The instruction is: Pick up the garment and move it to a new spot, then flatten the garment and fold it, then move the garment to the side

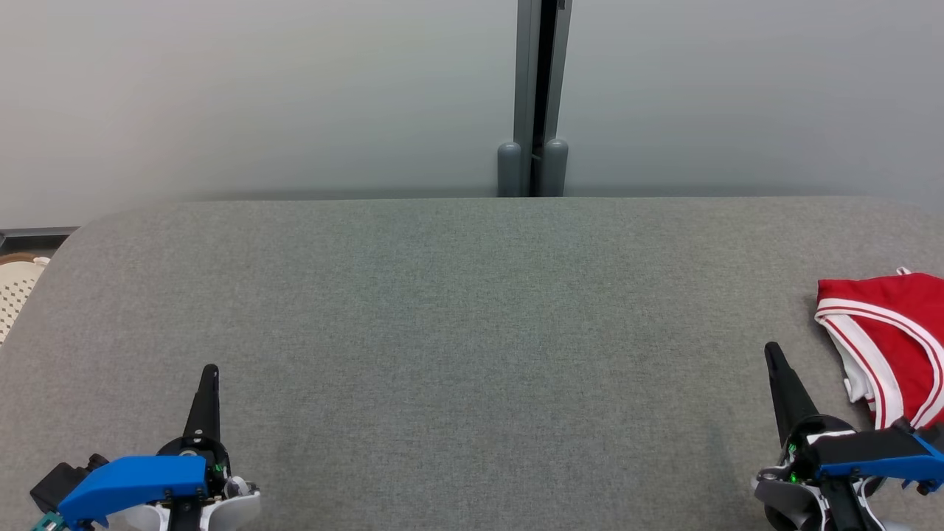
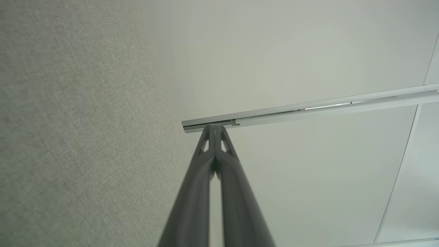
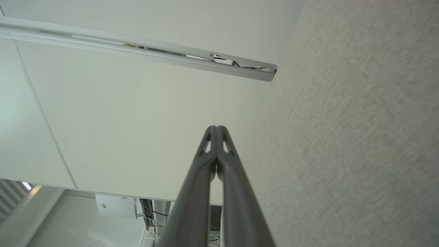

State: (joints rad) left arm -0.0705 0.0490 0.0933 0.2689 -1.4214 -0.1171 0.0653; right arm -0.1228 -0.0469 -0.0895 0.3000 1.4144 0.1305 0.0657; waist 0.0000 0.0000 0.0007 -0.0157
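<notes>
Grey fabric-covered desk point(image 1: 472, 332) with rounded far corners spans the head view; red garment with white striped trim point(image 1: 896, 332) lies folded at the desk's right edge, partly cut off by the frame; right hand point(image 1: 772, 349) just beside it on its left, two long dark fingers pressed together, pinching nothing, tip pointing toward the desk's far side; blue wrist housing point(image 1: 885, 453) overlaps the garment's near edge in this view, contact cannot be told; left hand point(image 1: 212, 371) well apart at lower left, fingers also pressed together and empty, over bare fabric; both wrist views show the fingertips meeting, grey fabric to one side, pale wall to the other; behind the desk, pale grey partition wall point(image 1: 258, 96) with dark grey upright post point(image 1: 542, 96) near centre; cream perforated basket point(image 1: 16, 295) at far left, beyond the desk's edge.
</notes>
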